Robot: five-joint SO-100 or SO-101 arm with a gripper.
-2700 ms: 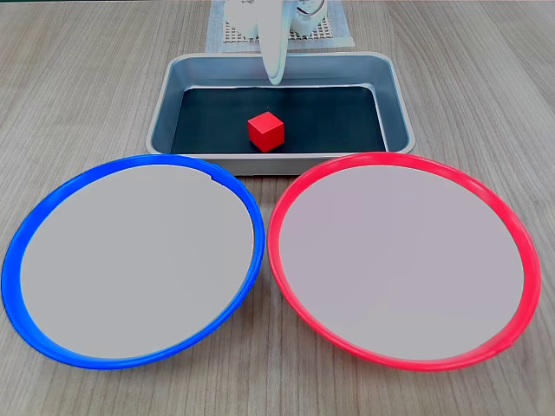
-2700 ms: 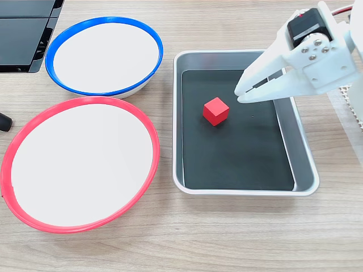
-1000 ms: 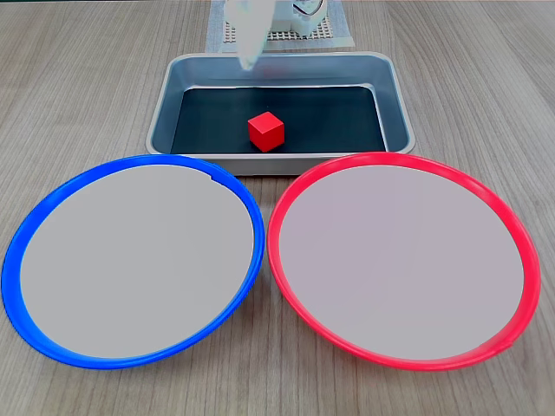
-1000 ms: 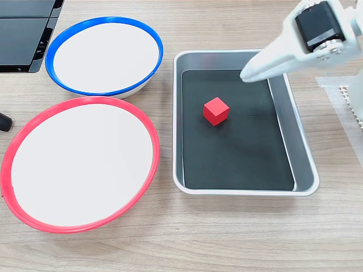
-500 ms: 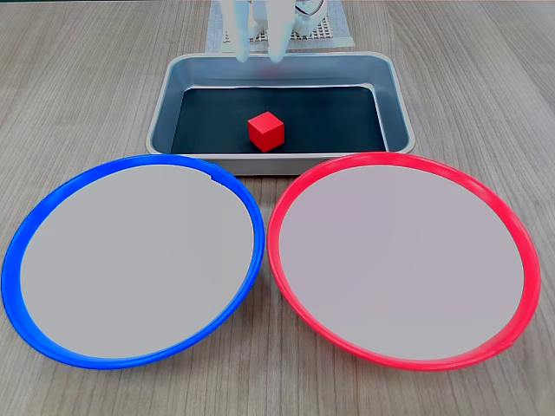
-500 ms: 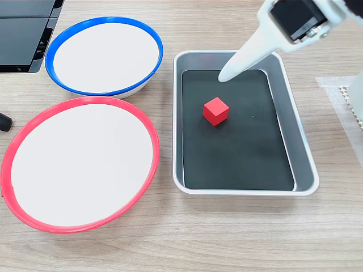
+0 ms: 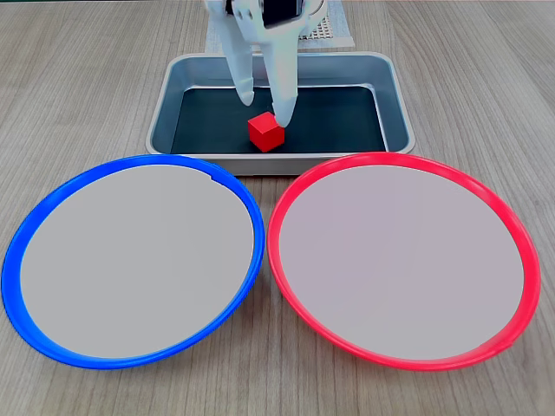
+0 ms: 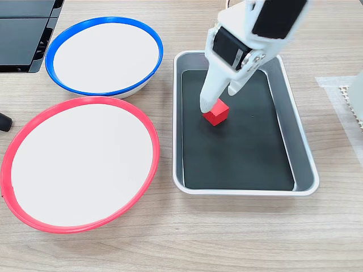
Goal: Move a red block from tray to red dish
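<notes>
I am looking across the pale wood-grain counter [image 7: 104, 78], and nearest to me in a fixed view two large round plates are sitting side by side, close together at their inner edges: the blue-rimmed plate with a pale grey centre [image 7: 132, 260] on the left of that view and the red dish, a large round flat plate with a bright red rim and pale grey centre [image 7: 403, 260], on the right. Beyond them the tray, a rectangular silver metal pan with rounded corners and a dark bottom [image 7: 395, 95], is lying just behind both rims. The red block, a small bright red cube [image 7: 265, 133], is resting on the tray's dark bottom, toward the left of centre in that view. My white plastic claw [image 7: 265, 102] is reaching down into the tray with its two fingers spread apart, gripping nothing; one fingertip [image 7: 284, 115] is sitting right by the cube's far right corner and the other is hanging a little beyond it. In another fixed view the claw [image 8: 218, 100] is covering the cube's [image 8: 217, 114] far edge, and I cannot tell whether it is touching
</notes>
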